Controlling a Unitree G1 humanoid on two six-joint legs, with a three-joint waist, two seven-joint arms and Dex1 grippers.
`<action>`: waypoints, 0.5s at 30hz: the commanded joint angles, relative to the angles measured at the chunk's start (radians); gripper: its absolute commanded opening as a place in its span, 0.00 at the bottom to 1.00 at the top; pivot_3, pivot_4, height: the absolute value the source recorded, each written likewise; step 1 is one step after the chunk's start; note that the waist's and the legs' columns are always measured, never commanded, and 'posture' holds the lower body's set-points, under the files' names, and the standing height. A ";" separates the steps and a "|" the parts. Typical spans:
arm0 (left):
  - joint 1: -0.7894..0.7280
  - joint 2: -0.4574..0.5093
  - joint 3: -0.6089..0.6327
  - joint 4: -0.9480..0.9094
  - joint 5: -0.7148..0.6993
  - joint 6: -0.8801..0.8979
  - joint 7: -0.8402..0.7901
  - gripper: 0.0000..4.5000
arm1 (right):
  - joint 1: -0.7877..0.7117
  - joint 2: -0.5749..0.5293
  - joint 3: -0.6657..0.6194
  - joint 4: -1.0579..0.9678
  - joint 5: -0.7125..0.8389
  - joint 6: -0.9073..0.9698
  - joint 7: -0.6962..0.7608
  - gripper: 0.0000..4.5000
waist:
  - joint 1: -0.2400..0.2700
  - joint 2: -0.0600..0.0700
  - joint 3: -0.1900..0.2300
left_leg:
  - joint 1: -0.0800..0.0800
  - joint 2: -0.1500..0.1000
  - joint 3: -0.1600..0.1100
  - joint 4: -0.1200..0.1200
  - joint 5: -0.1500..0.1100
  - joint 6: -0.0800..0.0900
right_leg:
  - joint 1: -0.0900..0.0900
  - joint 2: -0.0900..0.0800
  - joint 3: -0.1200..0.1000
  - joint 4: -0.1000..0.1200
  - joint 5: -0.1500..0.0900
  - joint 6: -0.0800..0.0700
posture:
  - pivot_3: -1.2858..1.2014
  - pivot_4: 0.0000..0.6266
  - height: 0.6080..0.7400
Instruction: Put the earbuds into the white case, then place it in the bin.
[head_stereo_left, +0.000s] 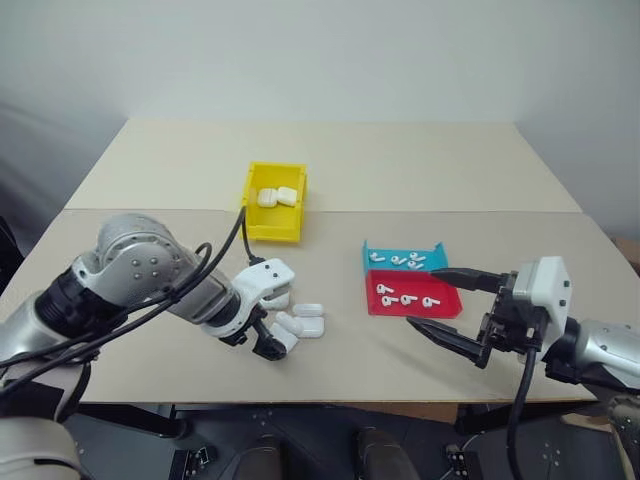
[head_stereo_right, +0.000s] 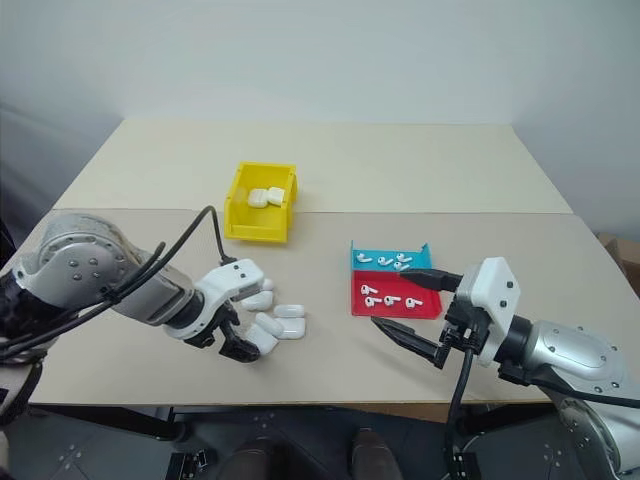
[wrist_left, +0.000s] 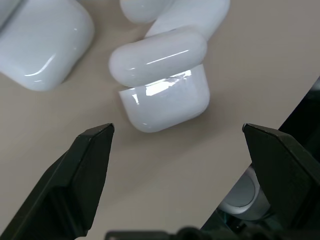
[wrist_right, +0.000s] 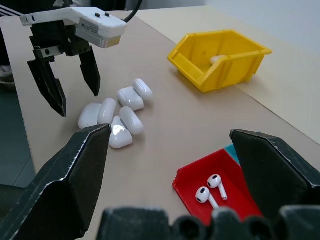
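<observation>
Left gripper (wrist_right: 70, 85) fingers spread, empty, hanging just over white case (wrist_left: 162, 82) near surface front edge; right gripper (head_stereo_left: 455, 305) spread, farther.

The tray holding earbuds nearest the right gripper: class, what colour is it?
Red. The red tray shows best in the left eye view, just in front of the teal tray.

A cluster of glossy white cases (wrist_right: 120, 112), rounded and pebble-like with lids open, is seen lying flat on the table at about 6 o'clock from the bin (head_stereo_left: 273, 203). The bin, bright yellow with tall walls, is set upright near the table's middle, and two more white cases are held inside it. Tiny white stemmed earbuds (head_stereo_left: 403, 298) are scattered at about 4 o'clock from the bin.
</observation>
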 joint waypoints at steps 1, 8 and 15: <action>-0.034 0.015 -0.059 0.019 -0.172 -0.075 0.155 1.00 | -0.005 0.005 -0.008 -0.027 -0.004 -0.022 -0.005 1.00 | 0.000 0.000 0.000 | 0.000 0.000 0.000 0.000 0.000 0.000 | 0.000 0.000 0.000 0.000 0.000 0.000 | 0.52 0.24 1.00; -0.054 0.003 -0.177 0.048 -0.303 -0.205 0.353 1.00 | -0.015 0.013 0.004 -0.022 -0.014 -0.026 -0.008 1.00 | 0.005 0.000 0.000 | 0.000 -0.001 0.000 0.000 0.000 -0.001 | 0.000 -0.001 0.000 0.000 0.000 0.000 | 0.52 0.24 1.00; -0.030 -0.017 -0.208 0.066 -0.303 -0.250 0.473 1.00 | 0.000 0.028 0.000 -0.037 -0.020 -0.026 -0.018 1.00 | 0.013 0.000 0.000 | 0.000 -0.001 0.002 0.000 0.001 -0.002 | 0.000 -0.001 0.000 0.000 0.000 0.000 | 0.52 0.24 1.00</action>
